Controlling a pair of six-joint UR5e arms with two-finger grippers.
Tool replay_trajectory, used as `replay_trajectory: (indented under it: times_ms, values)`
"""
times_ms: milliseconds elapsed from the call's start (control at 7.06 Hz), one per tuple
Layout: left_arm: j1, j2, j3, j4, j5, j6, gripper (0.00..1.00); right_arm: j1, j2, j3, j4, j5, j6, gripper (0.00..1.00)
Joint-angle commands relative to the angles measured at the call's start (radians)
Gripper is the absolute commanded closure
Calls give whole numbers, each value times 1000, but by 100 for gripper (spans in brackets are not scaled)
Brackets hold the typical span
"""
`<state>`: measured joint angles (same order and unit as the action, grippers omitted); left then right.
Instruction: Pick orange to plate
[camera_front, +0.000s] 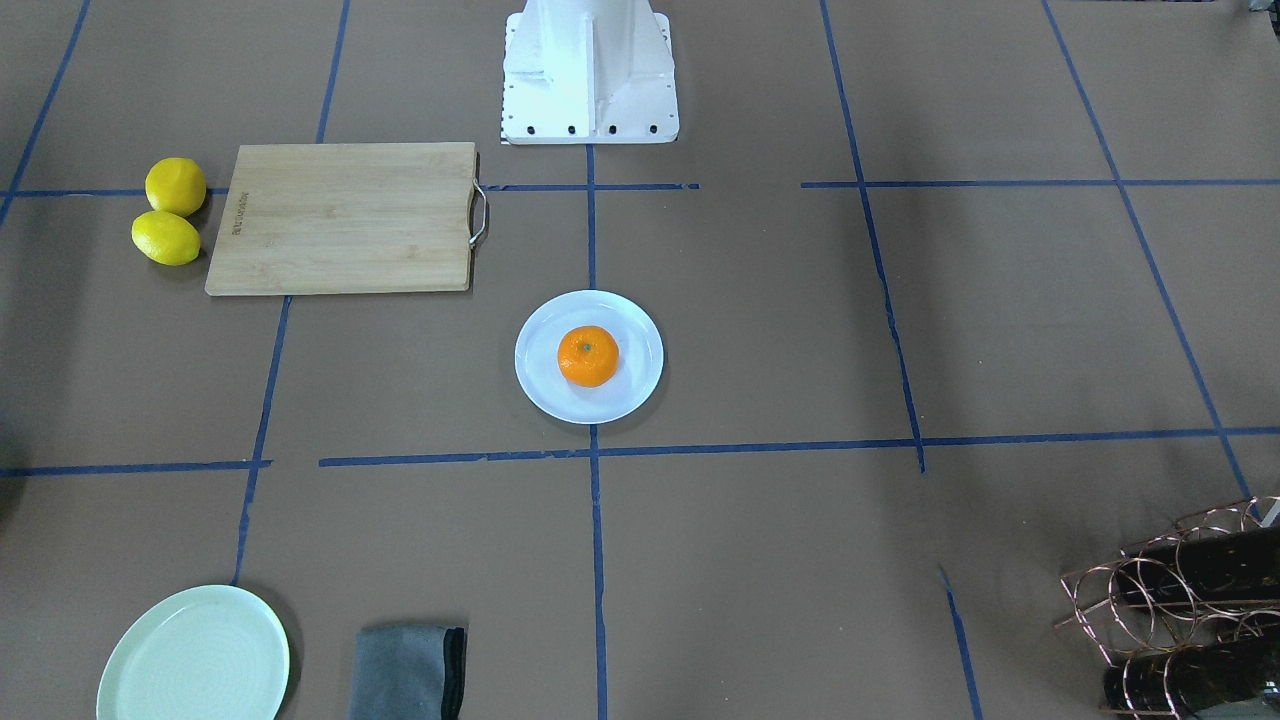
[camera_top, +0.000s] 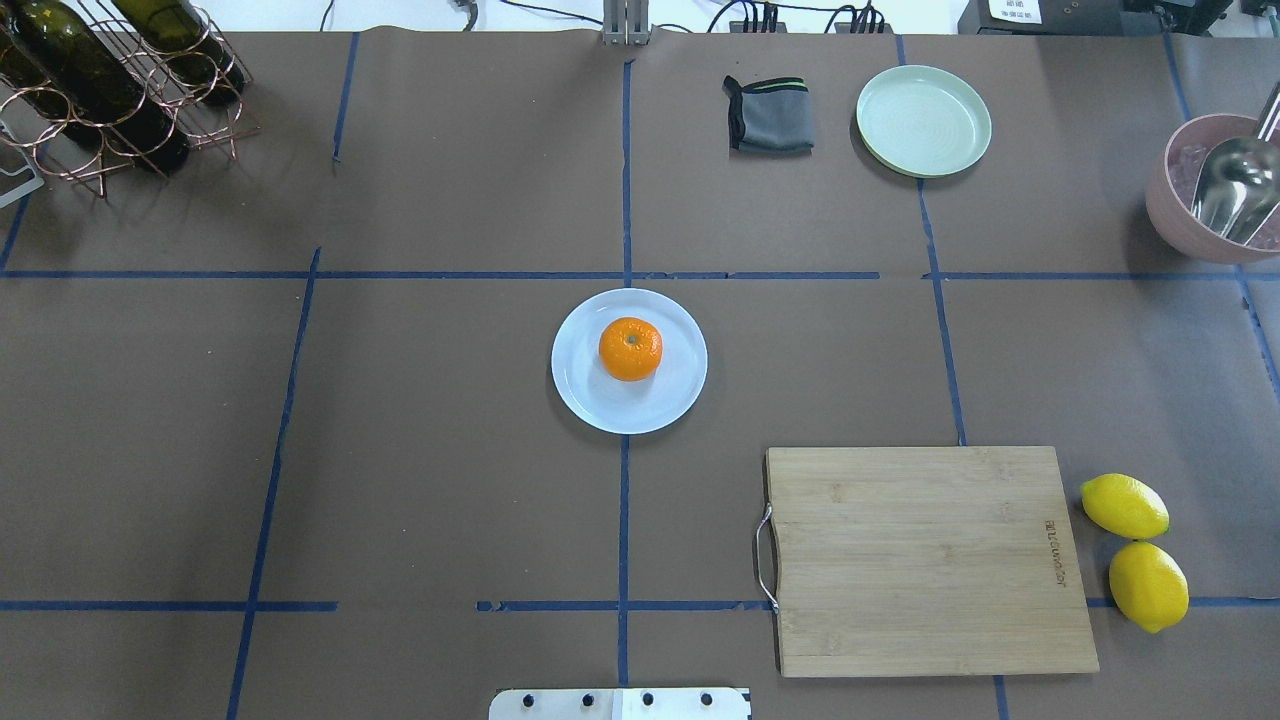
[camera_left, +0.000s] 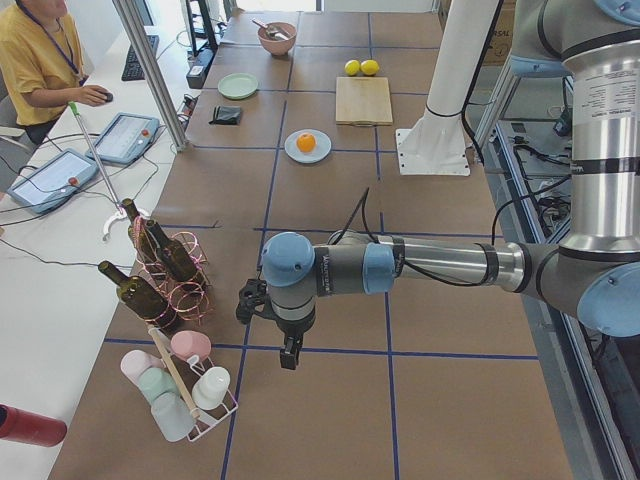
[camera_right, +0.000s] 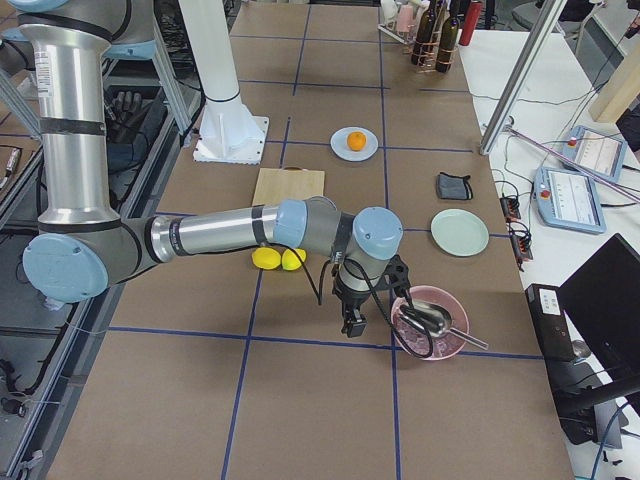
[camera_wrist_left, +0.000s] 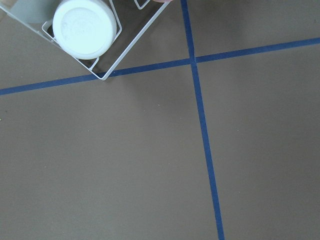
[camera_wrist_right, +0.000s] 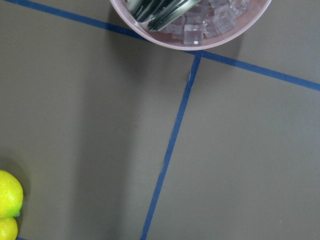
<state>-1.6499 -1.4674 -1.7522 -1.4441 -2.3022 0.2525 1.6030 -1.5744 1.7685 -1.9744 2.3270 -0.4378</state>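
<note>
one orange (camera_front: 588, 356) sits in middle of plate (camera_front: 545, 395), stem spot up, at tabletop (camera_front: 800, 330) centre; task looks done. left claw (camera_left: 289, 358) and right claw (camera_right: 352, 325) hang over opposite tabletop ends, well apart from plate, likely parked clear. whether either claw is apart or together: cannot tell.

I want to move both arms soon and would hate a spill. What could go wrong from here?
1. The orange lies loose on the plate; a knock to the table might roll it off.
2. The right gripper hangs close beside the ice bowl; a careless swing could tip it.
3. The left gripper hangs near the cup rack and might catch its wire.
</note>
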Motion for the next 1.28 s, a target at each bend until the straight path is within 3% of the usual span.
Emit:
replay_trajectory:
  times_ms: [0, 142, 1133]
  values:
    - [-2, 4, -36, 34, 3, -6, 0, -6, -1, 0, 0, 5, 7, 0]
    - [-1, 4, -47, 88, 1, -4, 0, -8, -1, 0, 0, 6, 10, 0]
    - [10, -14, -6, 80, -26, 7, 0, -15, -1, 2, 0, 6, 8, 0]
